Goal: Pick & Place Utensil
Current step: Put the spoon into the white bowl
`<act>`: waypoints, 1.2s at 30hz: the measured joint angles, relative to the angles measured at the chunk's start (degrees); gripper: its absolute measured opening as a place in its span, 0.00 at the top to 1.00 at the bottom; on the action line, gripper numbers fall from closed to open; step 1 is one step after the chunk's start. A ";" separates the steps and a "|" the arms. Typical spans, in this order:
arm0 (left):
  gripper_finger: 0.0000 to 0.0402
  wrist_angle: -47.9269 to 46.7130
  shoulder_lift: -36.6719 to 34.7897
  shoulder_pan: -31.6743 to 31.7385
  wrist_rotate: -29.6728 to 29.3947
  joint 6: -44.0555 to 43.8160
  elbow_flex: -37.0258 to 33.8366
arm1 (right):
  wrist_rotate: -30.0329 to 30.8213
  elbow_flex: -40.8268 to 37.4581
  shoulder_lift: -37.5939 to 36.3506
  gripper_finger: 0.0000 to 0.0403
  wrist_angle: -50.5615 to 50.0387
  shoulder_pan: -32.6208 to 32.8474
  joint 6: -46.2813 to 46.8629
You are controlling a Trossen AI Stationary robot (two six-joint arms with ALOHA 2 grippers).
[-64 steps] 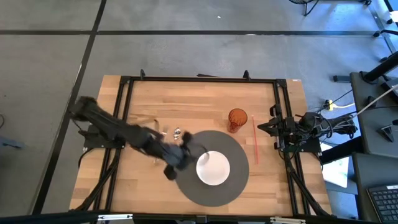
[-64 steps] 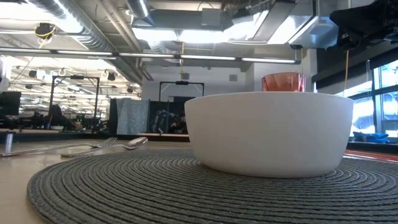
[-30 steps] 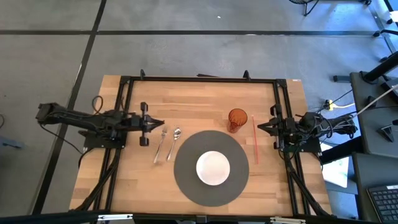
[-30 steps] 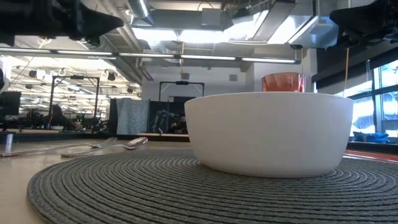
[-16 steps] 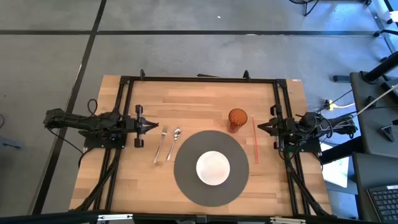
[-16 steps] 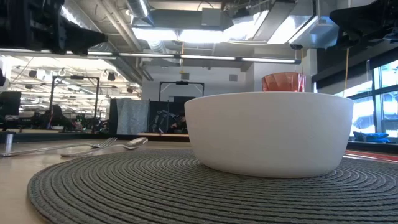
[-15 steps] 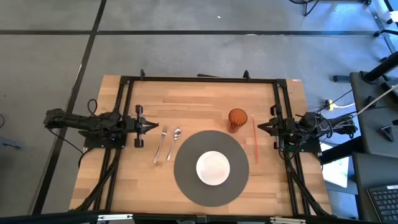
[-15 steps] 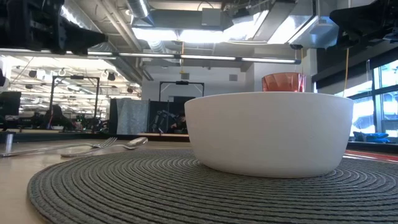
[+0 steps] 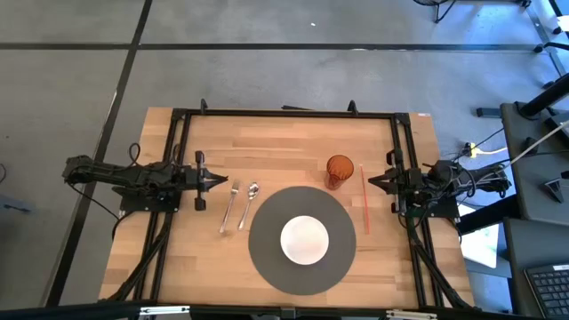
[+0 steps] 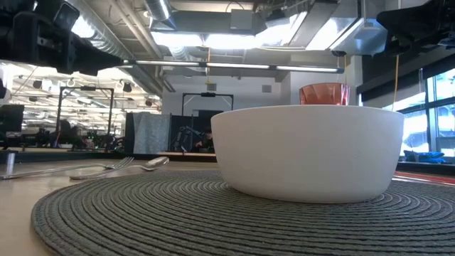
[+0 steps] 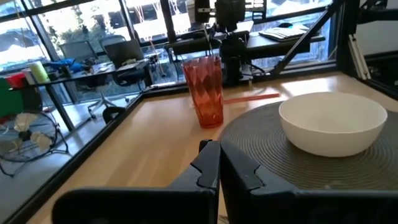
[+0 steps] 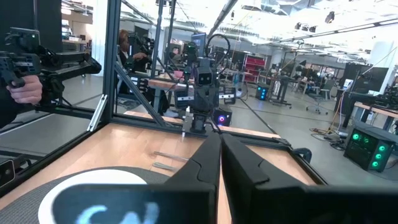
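Jaws clenched and empty on both the left gripper (image 9: 220,180) and right gripper (image 9: 371,180), each parked at its table edge. Fork (image 9: 229,206) and spoon (image 9: 248,204) lie side by side just left of the placemat (image 9: 267,258) holding the bowl (image 9: 305,240).

Both arms were dark, nearly black, built of slim jointed segments. The left arm (image 9: 133,175), at the frame's left, carried a looping black cable by its base. The right arm (image 9: 427,182), at the frame's right, trailed black cables. Each ended in two tapered matte-black fingers (image 11: 208,165) with angular, bevelled faces.
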 joint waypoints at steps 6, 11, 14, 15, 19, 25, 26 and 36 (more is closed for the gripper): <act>1.00 0.55 0.00 0.00 -0.86 -0.99 -0.09 | 0.00 -0.02 0.00 0.96 0.00 0.00 -0.03; 0.99 5.85 0.02 0.00 0.22 1.49 -3.19 | 0.03 0.00 0.00 0.96 0.00 0.00 -1.06; 1.00 5.82 0.03 0.02 -0.07 1.64 -3.19 | 0.02 0.00 0.00 0.96 0.00 0.00 -0.96; 1.00 5.91 0.01 0.02 -0.10 1.57 -3.17 | 0.02 -0.01 0.00 0.96 0.00 -0.01 -0.96; 0.99 5.91 0.00 0.02 -0.30 1.57 -3.17 | 0.02 0.00 0.00 0.96 0.00 0.00 -1.03; 0.99 5.55 0.00 0.02 -3.71 1.57 -3.17 | 0.02 0.00 0.00 0.96 0.00 0.00 -1.10; 0.99 5.18 0.00 0.00 -5.58 1.56 -3.17 | 0.03 0.00 0.00 0.96 0.05 -0.02 -1.10; 0.99 3.87 0.02 0.02 -14.66 -3.75 -3.17 | 0.02 0.00 0.00 0.96 0.42 -0.01 -1.01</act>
